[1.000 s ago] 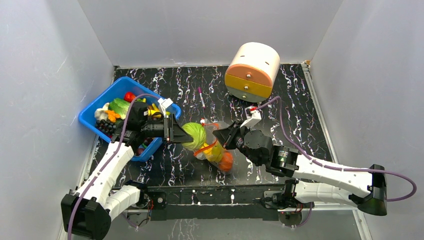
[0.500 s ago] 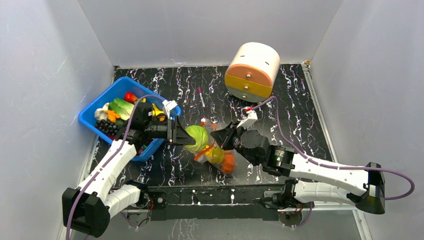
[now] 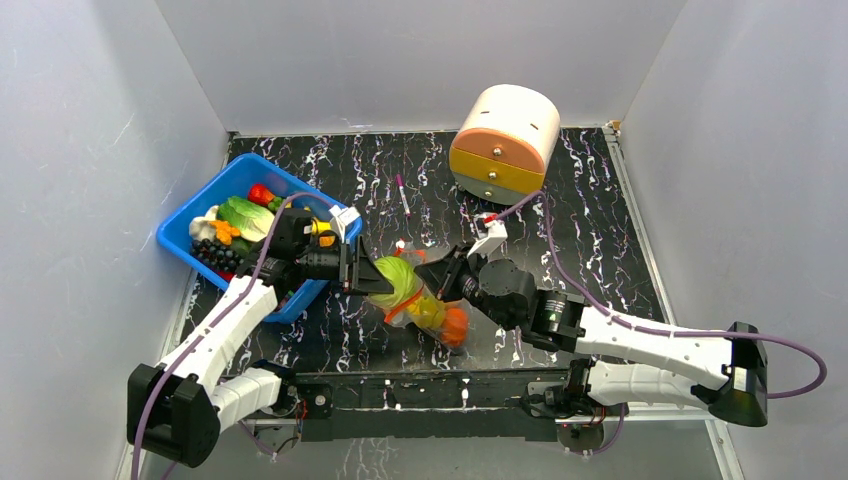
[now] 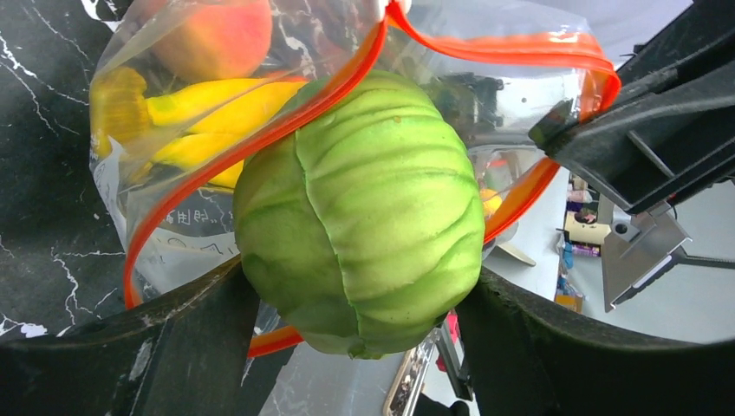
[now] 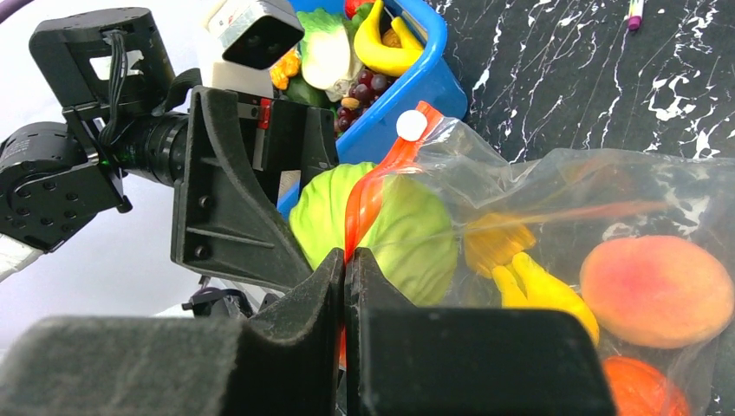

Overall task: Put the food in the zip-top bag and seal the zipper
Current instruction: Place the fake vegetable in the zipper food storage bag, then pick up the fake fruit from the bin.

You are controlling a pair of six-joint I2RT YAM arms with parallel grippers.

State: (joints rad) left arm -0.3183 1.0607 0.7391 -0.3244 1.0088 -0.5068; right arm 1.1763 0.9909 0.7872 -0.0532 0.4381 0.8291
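While the left gripper (image 3: 372,278) lets go of the green cabbage (image 4: 360,225) in the zip-top bag (image 5: 555,173) mouth, right gripper (image 5: 347,260) pinches the zipper (image 5: 368,195), fingers pressed together (bananas (image 4: 208,113), round fruit (image 5: 656,290) inside); bag lies on the table (image 3: 600,200) between them.

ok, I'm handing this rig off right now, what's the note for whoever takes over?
Left gripper: opening around the cabbage, partly through the mouth of the zip-top bag.
Right gripper: shut on the zipper, holding the mouth up.
Done: bananas, a peach-coloured fruit and an orange fruit are in the bag.
Left: release the cabbage inside, bring over the food in the blue bin, then seal the zipper.
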